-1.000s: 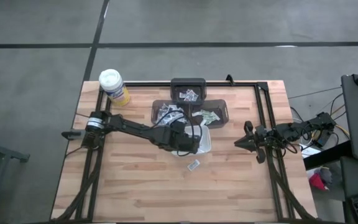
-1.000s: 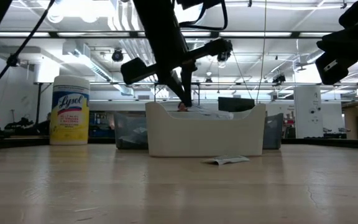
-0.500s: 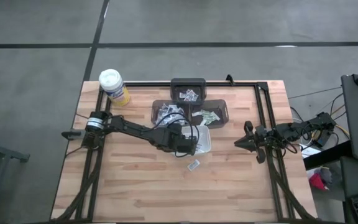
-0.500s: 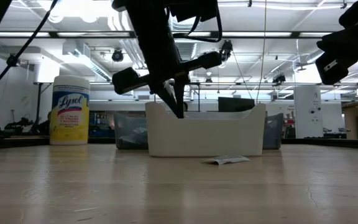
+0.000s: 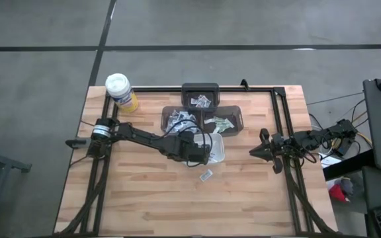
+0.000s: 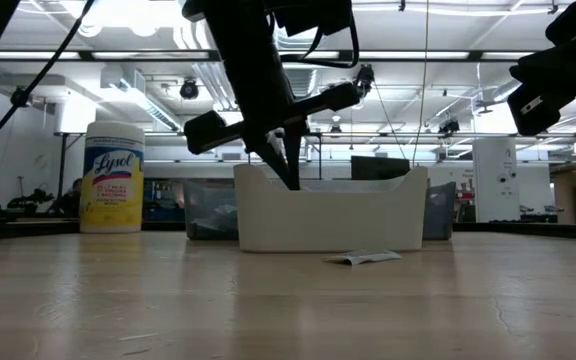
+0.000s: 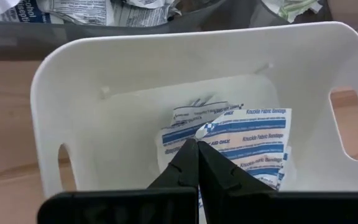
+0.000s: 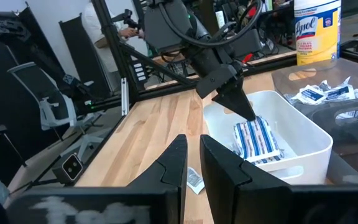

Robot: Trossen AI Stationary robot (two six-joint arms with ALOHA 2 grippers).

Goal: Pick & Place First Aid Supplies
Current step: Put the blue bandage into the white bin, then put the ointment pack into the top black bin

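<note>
Hovering my left gripper (image 7: 197,149), fingers pinched shut on a bandage packet, inside the white tray (image 7: 73,81) at the table's middle, tips just above the packets (image 7: 253,140) on its floor. I'd spread the fingers to let the held packet drop into the tray. My right gripper (image 8: 193,155) waits narrowly parted by the right edge.
</note>
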